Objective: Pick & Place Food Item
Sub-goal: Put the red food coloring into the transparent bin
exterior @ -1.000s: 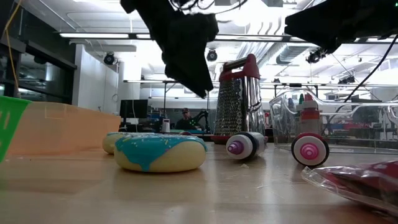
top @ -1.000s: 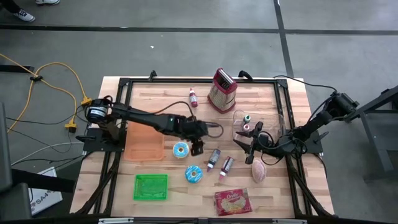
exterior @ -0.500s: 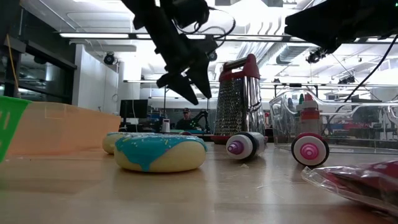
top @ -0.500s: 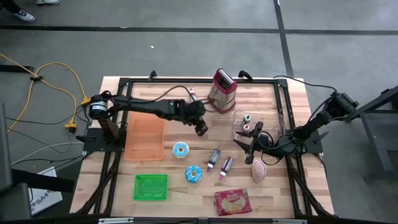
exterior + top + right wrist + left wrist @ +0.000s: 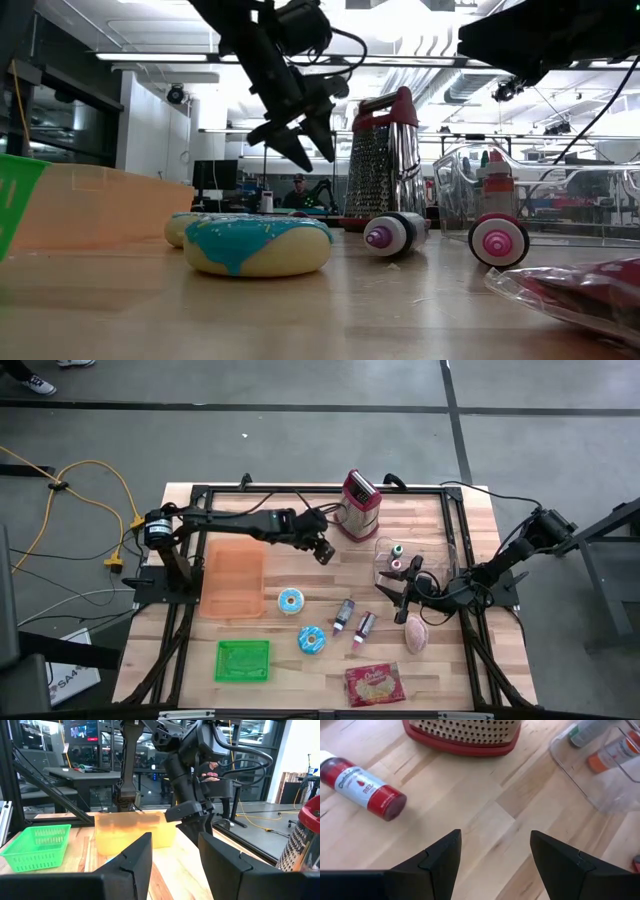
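I had the left gripper [image 5: 322,550] spread open and empty above bare wood, the blue-iced ring doughnuts [image 5: 311,640] well apart; dropping here risked clipping the red metal grater [image 5: 356,506] just beside it

Just ahead of the black left gripper [image 5: 323,552] stands a red-trimmed metal grater [image 5: 357,504], with a white-capped red bottle [image 5: 361,786] labelled white and blue beside it. Behind that gripper lie an orange tray [image 5: 233,578], a green basket [image 5: 243,660], and two doughnuts [image 5: 311,640] iced blue with sprinkles.
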